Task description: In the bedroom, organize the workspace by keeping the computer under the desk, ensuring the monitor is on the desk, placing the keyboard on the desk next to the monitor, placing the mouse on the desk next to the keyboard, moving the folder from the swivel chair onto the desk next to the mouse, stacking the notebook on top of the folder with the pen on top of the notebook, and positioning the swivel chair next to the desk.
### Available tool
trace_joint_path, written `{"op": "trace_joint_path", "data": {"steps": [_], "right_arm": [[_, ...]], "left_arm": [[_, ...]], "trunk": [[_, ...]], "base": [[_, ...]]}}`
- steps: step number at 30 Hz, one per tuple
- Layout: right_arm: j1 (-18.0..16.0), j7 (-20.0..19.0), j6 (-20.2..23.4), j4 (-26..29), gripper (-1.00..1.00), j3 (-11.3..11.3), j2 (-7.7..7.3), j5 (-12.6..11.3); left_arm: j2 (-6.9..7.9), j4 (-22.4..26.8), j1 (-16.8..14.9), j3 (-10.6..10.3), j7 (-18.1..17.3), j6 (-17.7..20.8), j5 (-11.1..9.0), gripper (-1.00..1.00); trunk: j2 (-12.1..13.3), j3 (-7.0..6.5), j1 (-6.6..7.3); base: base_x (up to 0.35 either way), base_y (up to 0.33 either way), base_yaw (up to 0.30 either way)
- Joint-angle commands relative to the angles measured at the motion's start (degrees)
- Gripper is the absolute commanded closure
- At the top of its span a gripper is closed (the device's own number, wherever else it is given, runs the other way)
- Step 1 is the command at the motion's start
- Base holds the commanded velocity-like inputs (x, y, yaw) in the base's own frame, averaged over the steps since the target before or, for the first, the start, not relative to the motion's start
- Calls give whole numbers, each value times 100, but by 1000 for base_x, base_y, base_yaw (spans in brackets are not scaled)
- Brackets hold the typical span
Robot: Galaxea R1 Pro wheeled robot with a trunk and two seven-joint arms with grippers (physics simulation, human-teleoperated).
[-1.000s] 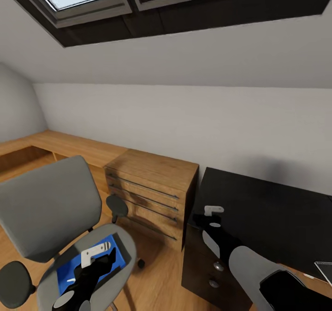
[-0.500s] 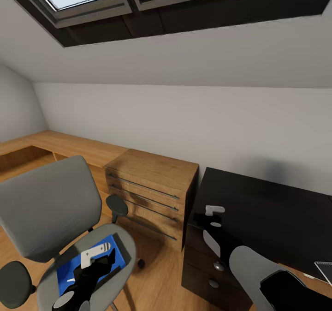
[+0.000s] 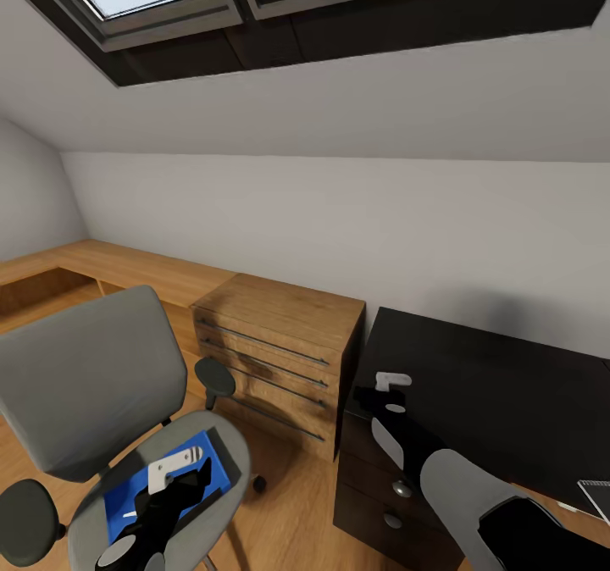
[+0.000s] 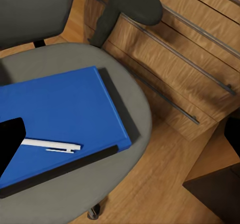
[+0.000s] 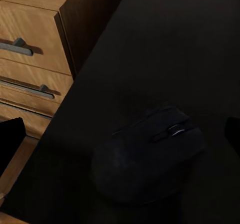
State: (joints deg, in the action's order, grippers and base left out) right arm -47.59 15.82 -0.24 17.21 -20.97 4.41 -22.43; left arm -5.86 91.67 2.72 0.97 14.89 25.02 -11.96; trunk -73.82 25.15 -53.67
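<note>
The swivel chair [image 3: 85, 385] stands at the left with the blue folder [image 4: 60, 109] flat on its grey seat [image 4: 125, 69]. The white pen [image 4: 50, 145] lies on the folder. My left gripper [image 3: 188, 476] hovers open just above the folder [image 3: 222, 469], one black fingertip [image 4: 10, 144] over its edge. At the near left corner of the black desk [image 3: 491, 393], my right gripper [image 3: 379, 397] is open, its fingers on either side of the black mouse [image 5: 150, 154], which rests on the desk top [image 5: 165, 44]. A corner of the notebook [image 3: 597, 495] shows at the desk's right.
A light wooden dresser [image 3: 280, 342] with metal bar handles stands between chair and desk, close to both. The desk's black drawer unit with silver knobs [image 3: 400, 488] is below my right arm. A low wooden bench [image 3: 127, 270] runs along the back wall under a sloped ceiling.
My right gripper has shifted very slightly above the desk corner. The left arm, chair and folder have not moved.
</note>
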Motion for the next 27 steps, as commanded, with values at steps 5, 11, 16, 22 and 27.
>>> {"op": "trace_joint_path", "data": {"steps": [5, 11, 16, 22, 27], "right_arm": [[-5, 35, -2, 2, -100, -54, -2, -51], [-5, 35, -2, 2, -100, -56, -2, -51], [-5, 35, -2, 2, -100, -56, -2, -51], [-5, 35, -2, 2, -100, -56, -8, -51], [-5, 37, -2, -11, -100, -56, -23, -51]], "left_arm": [[-3, 10, 0, 2, 32, 13, -60, -100], [-3, 10, 0, 6, 32, 18, -60, -100], [-3, 10, 0, 4, 32, 20, -56, -100], [-3, 10, 0, 5, 32, 20, -57, -100], [-13, 37, 0, -10, 32, 20, -67, -100]], "trunk": [[-4, 5, -1], [-4, 5, -1], [-4, 5, -1], [-4, 5, -1], [-4, 5, -1]], "base": [[0, 0, 0], [0, 0, 0], [47, 0, 0], [120, 0, 0], [22, 0, 0]]}}
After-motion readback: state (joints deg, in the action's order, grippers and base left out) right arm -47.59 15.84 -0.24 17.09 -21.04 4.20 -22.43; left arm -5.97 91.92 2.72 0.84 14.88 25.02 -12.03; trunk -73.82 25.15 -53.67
